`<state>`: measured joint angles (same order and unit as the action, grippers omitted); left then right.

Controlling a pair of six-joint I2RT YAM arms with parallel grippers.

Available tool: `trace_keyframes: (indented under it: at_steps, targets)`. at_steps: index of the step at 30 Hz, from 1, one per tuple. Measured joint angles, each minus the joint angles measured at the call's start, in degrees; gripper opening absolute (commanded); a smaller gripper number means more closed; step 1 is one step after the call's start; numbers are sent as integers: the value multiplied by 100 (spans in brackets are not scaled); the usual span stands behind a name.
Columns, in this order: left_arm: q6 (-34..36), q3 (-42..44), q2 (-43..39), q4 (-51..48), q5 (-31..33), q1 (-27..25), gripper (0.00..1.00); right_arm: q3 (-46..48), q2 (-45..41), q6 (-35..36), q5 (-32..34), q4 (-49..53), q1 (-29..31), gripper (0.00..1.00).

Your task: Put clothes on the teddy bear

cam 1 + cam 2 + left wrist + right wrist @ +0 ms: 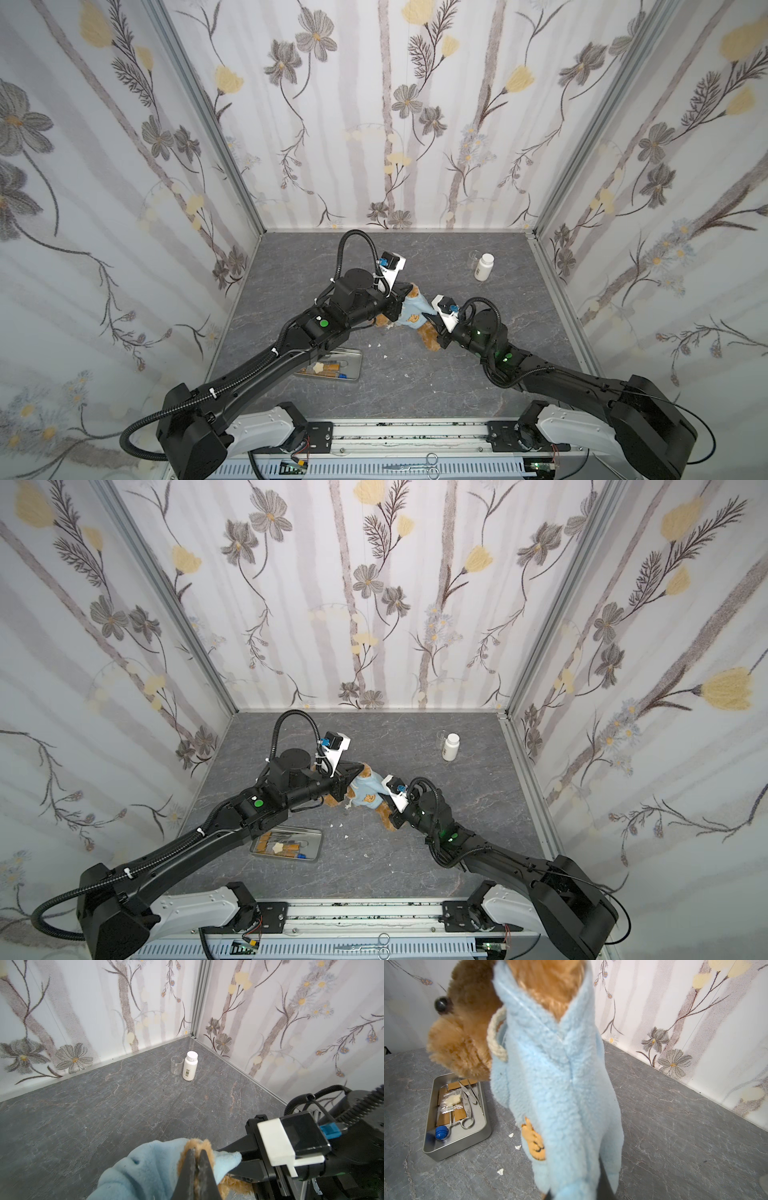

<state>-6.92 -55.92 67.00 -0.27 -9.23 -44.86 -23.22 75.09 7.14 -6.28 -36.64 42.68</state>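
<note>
Toward the front left edge of the counter [291,266] sits a metal tray [354,353] with small steel instruments and a blue cap in it, and my left arm crosses over part of it in both top views. Near the middle of the counter my left pincer [196,1150] is clenched. Its fingers [205,1167] pinch a tuft of golden-brown fur of the teddy bear [463,1047] where it pokes out of an opening in the light blue shirt [560,1084]; I cannot tell which part of the body that tuft is. The bear is between my two pincers, with the shirt around its body, the orange bear-face emblem [534,1142] showing and its dark-eyed head bare. It is held up off the counter. A few white scraps [385,356] lie on the counter just in front of it. On the bear's right side my right pincer [239,1157] is closed on a fold of the shirt's fabric. Well apart from all this, toward the back right corner, a white bottle [484,267] stands upright just beside a clear beaker [473,255].
</note>
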Motion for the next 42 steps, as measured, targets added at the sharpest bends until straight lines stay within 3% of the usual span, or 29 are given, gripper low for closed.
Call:
trace_keyframes:
  at_steps: [13,22,33,34,35,37,42]
  targets:
    - [17,59,245,380,-809,-144,0,-286,251,0,2,295,116,0]
    - [-667,367,-258,520,-1340,664,0,-184,306,2,-9,-42,114,0]
    - [-981,431,-444,1016,-1204,824,0,-181,420,2,-46,122,81,0]
    - [-977,431,-476,1211,-1178,837,6,-166,431,2,7,334,79,0]
    - [-973,431,-481,1320,-1182,841,22,-155,431,0,26,457,72,0]
    - [-822,431,-442,1390,-1296,826,40,-153,409,0,20,638,63,0]
    - [-212,428,-417,1130,-1434,817,54,-199,319,-4,-83,678,48,0]
